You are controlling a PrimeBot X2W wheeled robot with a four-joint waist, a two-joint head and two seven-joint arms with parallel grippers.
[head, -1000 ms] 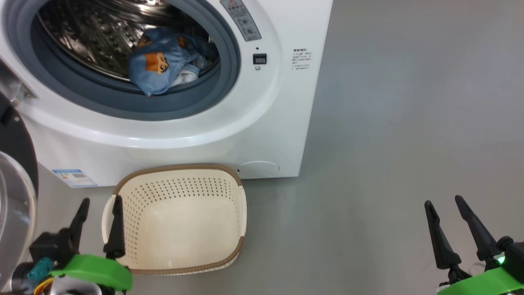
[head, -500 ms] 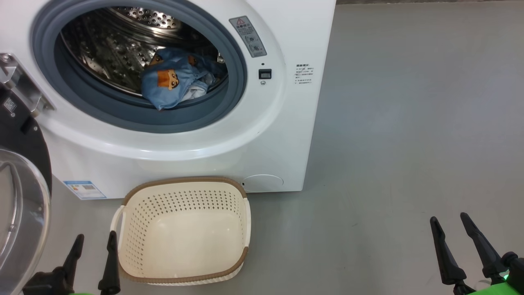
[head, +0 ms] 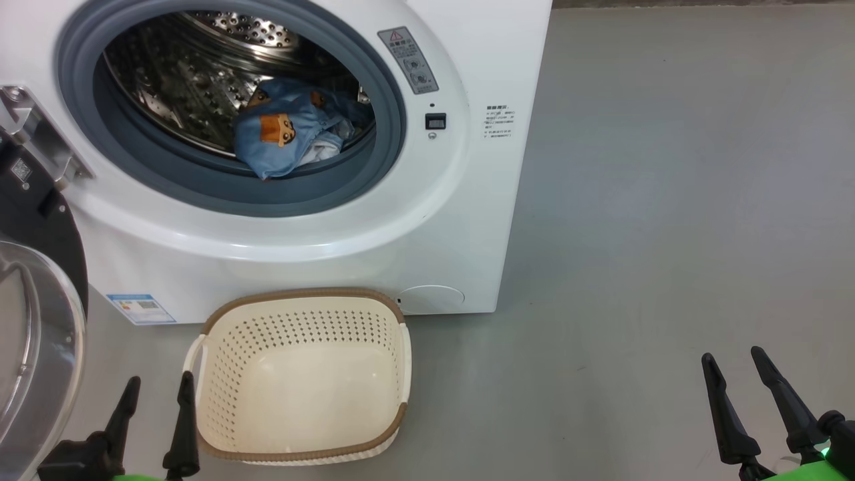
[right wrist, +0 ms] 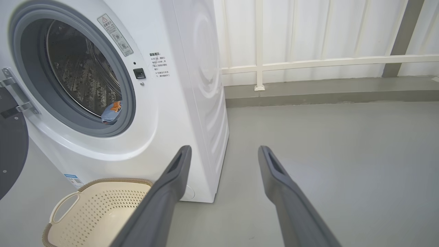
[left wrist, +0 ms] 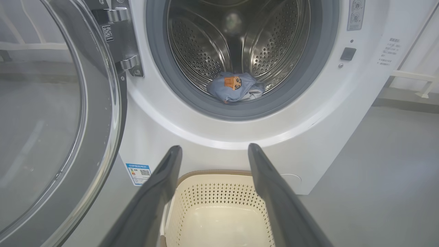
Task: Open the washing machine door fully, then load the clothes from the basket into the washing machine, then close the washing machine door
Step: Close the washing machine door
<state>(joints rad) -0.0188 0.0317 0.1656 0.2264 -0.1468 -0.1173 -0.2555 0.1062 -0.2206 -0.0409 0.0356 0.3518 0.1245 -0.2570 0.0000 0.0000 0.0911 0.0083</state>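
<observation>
The head camera and both arms have shifted. Clothes (head: 287, 130) lie in the washing machine (head: 467, 200), basket (head: 300, 294) empty. Left end effector (head: 160, 377) and right end effector (head: 731, 354) are spread, empty. I'd sweep the washing machine door (head: 40, 321) round by its free edge until it latches.

washing machine (head: 461, 220) shell: white, smooth, glossy, looks like painted metal. drum (head: 180, 87): bright steel, perforated, mirror-like. gasket (head: 220, 194): grey-blue rubber, matt. hinge (head: 40, 137): shiny bare metal. washing machine door (left wrist: 51, 120): clear glass bowl, glossy, chrome-look ring, gloss black surround. clothes (head: 287, 133): soft blue cloth, printed, crumpled, matt. basket (head: 300, 401): cream plastic, perforated walls, smooth, slight sheen; rim brown, woven-look texture. label (head: 140, 308): glossy sticker. floor (head: 668, 200): grey, smooth, satin. fingers (right wrist: 161, 206): dark grey, matt, plastic-looking.
</observation>
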